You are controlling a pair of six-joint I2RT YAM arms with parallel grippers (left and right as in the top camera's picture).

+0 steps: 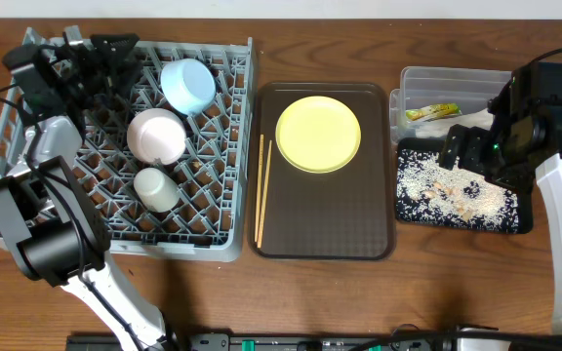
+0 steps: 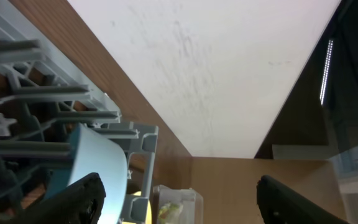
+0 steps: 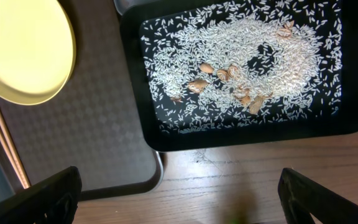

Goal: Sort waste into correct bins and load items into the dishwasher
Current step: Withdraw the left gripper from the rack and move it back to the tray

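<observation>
The grey dish rack (image 1: 218, 229) holds a light blue bowl (image 1: 188, 85), a pinkish-white bowl (image 1: 156, 135) and a small white cup (image 1: 154, 188). The yellow plate (image 1: 318, 134) and the chopsticks (image 1: 260, 190) lie on the brown serving tray. The clear tub (image 1: 454, 80) holds the green-and-orange wrapper (image 1: 432, 112). Rice scraps (image 1: 457, 190) lie in the black tray (image 1: 413, 216). My left gripper (image 1: 105, 58) is open and empty over the rack's far left, near the blue bowl (image 2: 98, 168). My right gripper (image 1: 466, 151) is open and empty over the black tray (image 3: 353, 124).
The brown serving tray (image 1: 325, 229) lies between the rack and the bins. In the right wrist view, bare wood table (image 3: 229, 180) lies between the fingers, with the plate (image 3: 23, 50) at top left. A white wall (image 2: 216, 62) rises behind the table.
</observation>
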